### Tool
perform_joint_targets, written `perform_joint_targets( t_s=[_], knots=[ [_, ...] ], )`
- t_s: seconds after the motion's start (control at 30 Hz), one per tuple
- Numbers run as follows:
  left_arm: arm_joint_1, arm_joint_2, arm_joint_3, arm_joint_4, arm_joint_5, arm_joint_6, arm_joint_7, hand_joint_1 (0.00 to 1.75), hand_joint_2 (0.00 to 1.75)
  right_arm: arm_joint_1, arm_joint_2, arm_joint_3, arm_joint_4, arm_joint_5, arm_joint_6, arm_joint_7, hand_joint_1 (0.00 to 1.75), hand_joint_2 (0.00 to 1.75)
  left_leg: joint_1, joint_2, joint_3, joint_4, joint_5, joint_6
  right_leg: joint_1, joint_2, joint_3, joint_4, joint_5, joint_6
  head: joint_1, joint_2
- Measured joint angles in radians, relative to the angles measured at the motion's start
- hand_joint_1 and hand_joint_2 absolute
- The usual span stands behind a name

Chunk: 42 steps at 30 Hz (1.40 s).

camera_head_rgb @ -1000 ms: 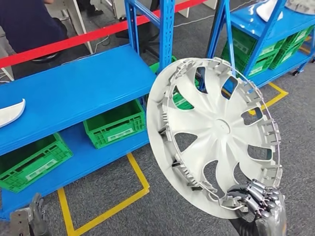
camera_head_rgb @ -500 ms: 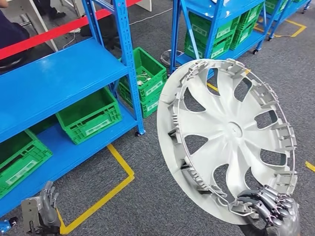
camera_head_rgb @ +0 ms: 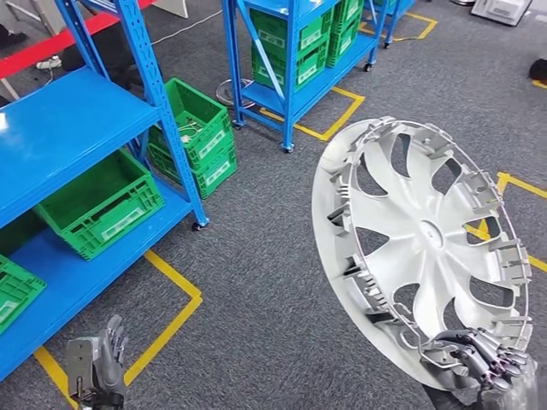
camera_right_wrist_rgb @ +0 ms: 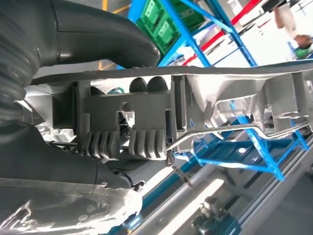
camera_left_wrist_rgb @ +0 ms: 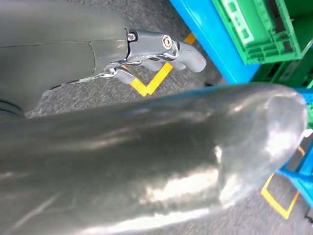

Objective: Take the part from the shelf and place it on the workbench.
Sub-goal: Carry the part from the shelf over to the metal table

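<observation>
The part is a large silver wheel cover (camera_head_rgb: 422, 248) with curved spokes and clips round its rim, held up tilted at the right of the head view. My right hand (camera_head_rgb: 480, 359) grips its lower rim from below, fingers curled over the edge. In the right wrist view the rim (camera_right_wrist_rgb: 207, 98) runs across close to the camera, with the thumb (camera_right_wrist_rgb: 107, 36) pressed on one side of it. My left hand (camera_head_rgb: 97, 369) hangs low at the lower left, fingers apart and holding nothing; its fingers (camera_left_wrist_rgb: 166, 49) appear over the carpet in the left wrist view.
Blue shelf racks (camera_head_rgb: 64, 128) stand at the left and at the back (camera_head_rgb: 291, 60), with green crates (camera_head_rgb: 100, 203) on their low levels. Yellow floor tape (camera_head_rgb: 171, 299) marks bays on the grey carpet. A red barrier tape (camera_head_rgb: 38, 47) crosses the far left.
The whole view has swung right: the shelves slid left and more open carpet shows. The wheel cover stays in my right hand, now further right and lower in the picture.
</observation>
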Motion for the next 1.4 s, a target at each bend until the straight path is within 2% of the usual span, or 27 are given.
perform_joint_targets(
  t_s=[0.03,0.07,0.13,0.17,0.2,0.23,0.27,0.33,0.4,0.43,0.5,0.53,0.57,0.63,0.7,0.73,0.8,0.87,0.93,1.0,1.03,1.1,1.17,1.23,1.27,1.3,1.4],
  knots=[
    [-0.001,0.002,-0.007,0.001,0.002,0.000,0.002,0.00,0.00,0.004,0.000,0.000,-0.001,0.000,0.000,0.000,1.75,1.75,0.001,0.014,-0.007,-0.001,0.008,0.006,0.000,-0.014,-0.008,0.007,-0.009,0.005,0.002,0.000],
    [-0.001,0.004,-0.013,0.002,0.005,0.000,0.003,0.00,0.00,0.006,0.000,-0.001,-0.003,0.000,0.000,0.001,1.75,1.75,0.002,0.031,-0.016,-0.002,0.018,0.012,0.001,-0.040,-0.022,0.035,-0.041,0.009,0.006,0.000],
    [0.000,0.010,-0.019,0.005,0.018,-0.001,0.005,0.00,0.00,0.007,0.001,-0.001,-0.004,0.001,0.000,0.005,1.75,1.75,-0.001,0.062,-0.036,-0.003,0.036,0.021,0.000,-0.105,-0.058,0.148,-0.142,0.018,0.013,0.000],
    [0.001,0.012,-0.021,0.006,0.029,-0.002,0.006,0.00,0.00,0.007,0.001,-0.001,-0.005,0.001,0.000,0.007,1.75,1.75,-0.002,0.079,-0.047,-0.003,0.044,0.022,-0.003,-0.121,-0.074,0.220,-0.183,0.023,0.015,0.000],
    [0.002,0.014,-0.022,0.009,0.039,-0.004,0.007,0.00,0.00,0.008,0.001,-0.002,-0.005,0.001,0.000,0.010,1.75,1.75,-0.003,0.094,-0.059,-0.002,0.052,0.021,-0.005,-0.126,-0.080,0.276,-0.197,0.028,0.016,0.000],
    [0.002,0.016,-0.023,0.011,0.048,-0.006,0.007,0.00,0.00,0.009,0.002,-0.002,-0.005,0.001,0.000,0.013,1.75,1.75,-0.004,0.110,-0.070,-0.002,0.060,0.020,-0.008,-0.129,-0.073,0.305,-0.188,0.031,0.017,0.000],
    [0.002,0.017,-0.025,0.013,0.056,-0.007,0.007,0.00,0.00,0.013,0.003,-0.003,-0.005,0.002,0.000,0.018,1.75,1.75,-0.004,0.125,-0.082,-0.001,0.068,0.017,-0.009,-0.132,-0.047,0.297,-0.163,0.034,0.018,0.000],
    [0.002,0.019,-0.028,0.016,0.076,-0.006,0.006,0.00,0.00,0.022,0.004,-0.006,-0.010,0.010,0.000,0.029,1.75,1.75,-0.006,0.150,-0.099,0.003,0.080,0.010,-0.010,-0.165,0.060,0.180,-0.126,0.037,0.019,0.000],
    [0.003,0.021,-0.031,0.017,0.100,-0.008,0.004,0.00,0.00,0.028,0.004,-0.009,-0.018,0.025,0.000,0.042,1.75,1.75,-0.008,0.171,-0.107,0.010,0.088,-0.001,-0.003,-0.208,0.166,0.034,-0.145,0.029,0.024,0.000],
    [0.004,0.023,-0.033,0.017,0.110,-0.009,0.004,0.00,0.00,0.031,0.005,-0.012,-0.023,0.031,0.000,0.046,1.75,1.75,-0.009,0.182,-0.109,0.013,0.092,-0.006,0.001,-0.218,0.188,-0.005,-0.159,0.020,0.027,0.000],
    [0.003,0.025,-0.042,0.016,0.123,-0.011,0.004,0.00,0.00,0.039,0.007,-0.017,-0.033,0.040,0.000,0.049,1.75,1.75,-0.007,0.202,-0.112,0.016,0.098,-0.018,0.006,-0.201,0.179,-0.020,-0.159,-0.005,0.029,0.000],
    [0.003,0.026,-0.047,0.016,0.129,-0.010,0.004,0.00,0.00,0.043,0.008,-0.020,-0.039,0.041,0.000,0.047,1.75,1.75,-0.004,0.191,-0.116,0.024,0.090,-0.024,0.005,-0.189,0.175,-0.021,-0.152,-0.016,0.030,0.000],
    [0.003,0.028,-0.053,0.015,0.136,-0.008,0.004,0.00,0.00,0.045,0.010,-0.022,-0.044,0.042,0.000,0.044,1.75,1.75,-0.002,0.167,-0.126,0.047,0.069,-0.030,0.003,-0.177,0.170,-0.022,-0.144,-0.026,0.029,0.000],
    [0.004,0.032,-0.064,0.013,0.147,0.002,0.004,0.00,0.00,0.045,0.015,-0.025,-0.050,0.043,0.000,0.038,1.75,1.75,0.001,0.104,-0.169,0.156,-0.008,-0.039,0.002,-0.153,0.157,-0.022,-0.128,-0.038,0.027,0.000],
    [0.005,0.035,-0.072,0.012,0.157,0.017,0.006,0.00,0.00,0.045,0.017,-0.026,-0.053,0.046,0.000,0.037,1.75,1.75,0.002,0.078,-0.219,0.285,-0.066,-0.040,0.003,-0.125,0.138,-0.020,-0.114,-0.042,0.028,0.000],
    [0.005,0.037,-0.074,0.009,0.162,0.026,0.006,0.00,0.00,0.045,0.017,-0.026,-0.054,0.049,0.000,0.038,1.75,1.75,0.002,0.075,-0.226,0.311,-0.067,-0.040,0.003,-0.109,0.130,-0.019,-0.109,-0.042,0.028,0.000],
    [0.008,0.041,-0.074,-0.005,0.172,0.039,0.008,0.00,0.00,0.044,0.017,-0.026,-0.054,0.054,0.000,0.041,1.75,1.75,0.003,0.068,-0.185,0.248,-0.017,-0.037,0.002,-0.080,0.119,-0.016,-0.101,-0.038,0.028,0.000],
    [0.011,0.046,-0.074,-0.023,0.180,0.045,0.010,0.00,0.00,0.039,0.017,-0.026,-0.054,0.058,0.000,0.044,1.75,1.75,0.008,0.031,-0.106,0.110,0.037,-0.035,0.001,-0.054,0.107,-0.008,-0.096,-0.031,0.028,0.000],
    [0.020,0.052,-0.074,-0.041,0.195,0.046,0.012,0.00,0.00,0.024,0.017,-0.022,-0.053,0.059,0.000,0.045,1.75,1.75,0.012,0.002,-0.067,0.032,0.049,-0.032,0.003,-0.029,0.092,0.003,-0.091,-0.022,0.029,0.000],
    [0.036,0.056,-0.070,-0.065,0.213,0.044,0.020,0.00,0.00,0.000,0.016,-0.012,-0.047,0.058,0.000,0.049,1.75,1.75,0.013,0.017,-0.070,0.024,0.046,-0.022,0.002,-0.006,0.076,0.007,-0.083,-0.010,0.029,0.000],
    [0.043,0.058,-0.066,-0.079,0.217,0.042,0.027,0.00,0.00,-0.014,0.016,-0.004,-0.041,0.057,0.000,0.056,1.75,1.75,0.013,0.030,-0.072,0.024,0.047,-0.015,0.002,-0.012,0.068,0.013,-0.085,-0.005,0.030,0.000],
    [0.054,0.062,-0.055,-0.103,0.218,0.036,0.044,0.00,0.00,-0.051,0.012,0.015,-0.028,0.054,0.000,0.075,1.75,1.75,0.014,0.054,-0.077,0.022,0.053,-0.002,0.004,-0.060,0.033,0.074,-0.124,0.003,0.037,0.000],
    [0.064,0.067,-0.041,-0.124,0.207,0.032,0.061,0.00,0.00,-0.090,0.007,0.035,-0.011,0.053,0.000,0.096,1.75,1.75,0.009,0.078,-0.083,0.022,0.057,0.006,0.003,-0.114,-0.026,0.210,-0.195,0.010,0.044,0.000],
    [0.070,0.070,-0.029,-0.140,0.194,0.030,0.079,0.00,0.00,-0.115,0.003,0.052,0.004,0.060,0.000,0.117,1.75,1.75,0.006,0.101,-0.088,0.023,0.060,0.008,0.001,-0.128,-0.062,0.309,-0.230,0.013,0.044,0.000],
    [0.071,0.071,-0.025,-0.146,0.189,0.029,0.086,0.00,0.00,-0.123,0.001,0.059,0.011,0.066,0.000,0.126,1.75,1.75,0.005,0.113,-0.089,0.023,0.061,0.009,0.000,-0.130,-0.051,0.301,-0.219,0.013,0.045,0.000],
    [0.071,0.071,-0.022,-0.151,0.184,0.028,0.092,0.00,0.00,-0.129,-0.001,0.064,0.016,0.072,0.000,0.133,1.75,1.75,0.004,0.123,-0.089,0.023,0.061,0.008,0.000,-0.136,-0.018,0.253,-0.193,0.011,0.045,0.000],
    [0.071,0.071,-0.014,-0.165,0.167,0.022,0.099,0.00,0.00,-0.137,-0.002,0.072,0.022,0.100,0.000,0.141,1.75,1.75,-0.002,0.149,-0.085,0.026,0.060,0.001,0.009,-0.198,0.101,0.050,-0.127,0.000,0.044,0.000]
  ],
)
